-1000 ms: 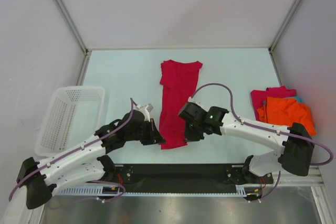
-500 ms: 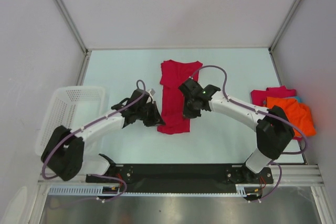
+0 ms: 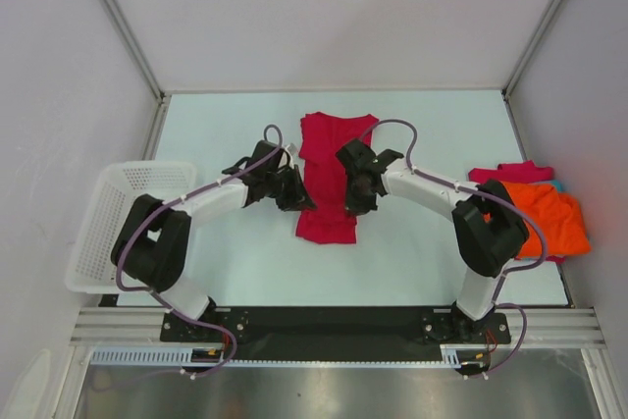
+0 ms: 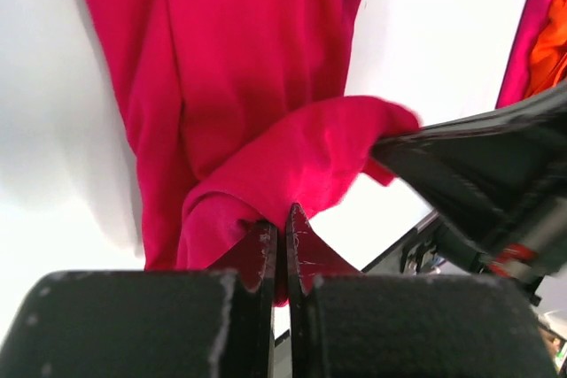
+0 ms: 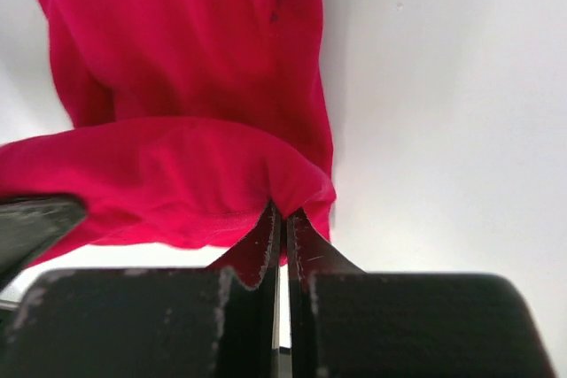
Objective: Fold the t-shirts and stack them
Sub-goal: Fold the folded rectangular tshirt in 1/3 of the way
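Crimson t-shirt (image 3: 329, 183) lies in the middle of the desk (image 3: 422, 134), long axis running far edge to near edge, apparently folded lengthwise into a narrow strip. The end toward the far edge lies flat; the near end is raised and curls over itself. Cloth looks soft, limp and creased, sagging btwn the two grips. Left hand (image 3: 294, 198) is clamped tight on the hem's left corner, and right hand (image 3: 355, 201) pinches the right corner the same way, prob. so both corners travel together and the cross-fold lands square. Pile of other t-shirts (image 3: 535, 208), orange on top w/ magenta & teal showing under, sits by the right edge, well apart. White basket (image 3: 108, 233) sits at the left edge.
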